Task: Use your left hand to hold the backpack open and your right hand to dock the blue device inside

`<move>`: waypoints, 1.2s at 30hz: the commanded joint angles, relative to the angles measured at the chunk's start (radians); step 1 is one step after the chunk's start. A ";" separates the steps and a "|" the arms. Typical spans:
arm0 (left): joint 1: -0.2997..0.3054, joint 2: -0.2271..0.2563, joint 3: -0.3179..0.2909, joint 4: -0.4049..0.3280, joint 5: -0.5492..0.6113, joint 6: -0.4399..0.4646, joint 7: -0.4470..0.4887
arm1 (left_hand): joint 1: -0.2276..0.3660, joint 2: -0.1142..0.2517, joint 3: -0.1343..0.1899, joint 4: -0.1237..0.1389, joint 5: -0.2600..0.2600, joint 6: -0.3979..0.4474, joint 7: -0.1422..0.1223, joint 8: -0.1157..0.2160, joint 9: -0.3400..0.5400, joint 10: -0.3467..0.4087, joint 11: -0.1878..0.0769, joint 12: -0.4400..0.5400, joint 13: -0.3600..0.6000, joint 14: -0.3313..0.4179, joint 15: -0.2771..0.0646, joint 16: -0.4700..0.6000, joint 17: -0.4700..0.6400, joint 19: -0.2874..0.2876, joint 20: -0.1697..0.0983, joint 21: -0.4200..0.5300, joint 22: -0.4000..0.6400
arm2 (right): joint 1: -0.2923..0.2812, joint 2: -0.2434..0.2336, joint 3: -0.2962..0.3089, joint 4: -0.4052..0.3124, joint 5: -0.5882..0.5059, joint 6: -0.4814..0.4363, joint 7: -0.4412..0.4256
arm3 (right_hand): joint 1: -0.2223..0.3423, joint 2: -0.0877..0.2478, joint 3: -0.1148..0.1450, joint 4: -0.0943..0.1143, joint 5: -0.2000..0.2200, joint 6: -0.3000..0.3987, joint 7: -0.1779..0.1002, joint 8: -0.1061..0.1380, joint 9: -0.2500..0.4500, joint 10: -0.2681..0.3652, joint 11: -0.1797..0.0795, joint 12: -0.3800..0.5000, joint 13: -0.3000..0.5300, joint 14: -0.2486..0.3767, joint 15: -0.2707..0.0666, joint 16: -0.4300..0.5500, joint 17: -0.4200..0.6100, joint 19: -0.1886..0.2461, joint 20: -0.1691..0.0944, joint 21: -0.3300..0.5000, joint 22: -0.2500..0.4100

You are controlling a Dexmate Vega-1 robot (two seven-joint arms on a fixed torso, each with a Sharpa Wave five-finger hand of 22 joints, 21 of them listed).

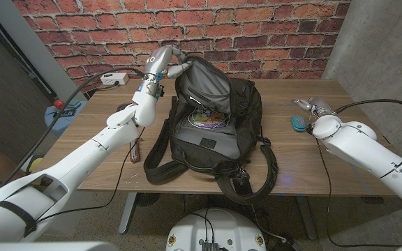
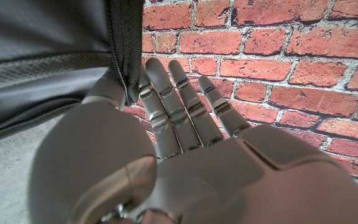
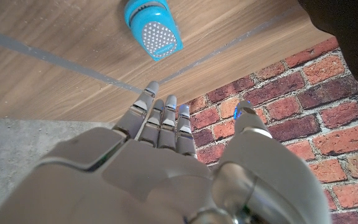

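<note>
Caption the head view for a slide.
Left hand holds the backpack open; right hand beside the blue device.

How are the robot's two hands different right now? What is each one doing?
The left hand is up at the top of the black backpack, pinching its open flap, while the right hand holds nothing. The left hand is raised off the table; the right hand is low over the table beside the blue device, fingers apart, not touching it. Both are grey metal hands.

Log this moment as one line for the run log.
left hand holds backpack flap open | right hand open, beside blue device | device on table, not docked
</note>
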 commanded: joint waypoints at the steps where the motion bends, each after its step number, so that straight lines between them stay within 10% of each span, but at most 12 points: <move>1: 0.003 0.003 -0.003 0.002 -0.020 -0.010 -0.006 | 0.021 0.022 0.007 0.001 0.007 0.000 0.006 0.009 0.006 -0.005 0.004 0.007 0.004 0.007 0.005 -0.005 0.005 -0.003 0.003 -0.002 0.001 | 0.077 0.021 -0.054 -0.025 0.004 -0.162 -0.009 | 0.016 0.002 -0.003 0.000 0.007 -0.001 0.012 -0.003 0.005 -0.004 0.005 0.010 0.008 0.002 0.014 -0.003 0.006 0.001 0.011 -0.001 0.003; 36: -0.009 0.020 0.020 0.053 -0.036 -0.168 -0.044 | 0.008 0.017 -0.001 0.007 0.018 -0.004 -0.002 0.009 0.003 -0.012 -0.008 0.001 -0.017 0.001 0.003 -0.022 0.019 -0.014 -0.001 -0.006 0.001 | 0.212 0.070 -0.151 -0.026 -0.010 -0.383 -0.004 | 0.034 -0.001 -0.010 0.006 0.006 0.003 0.024 -0.008 0.008 -0.014 0.021 0.029 0.043 0.010 0.037 -0.005 0.012 0.004 0.033 -0.002 0.004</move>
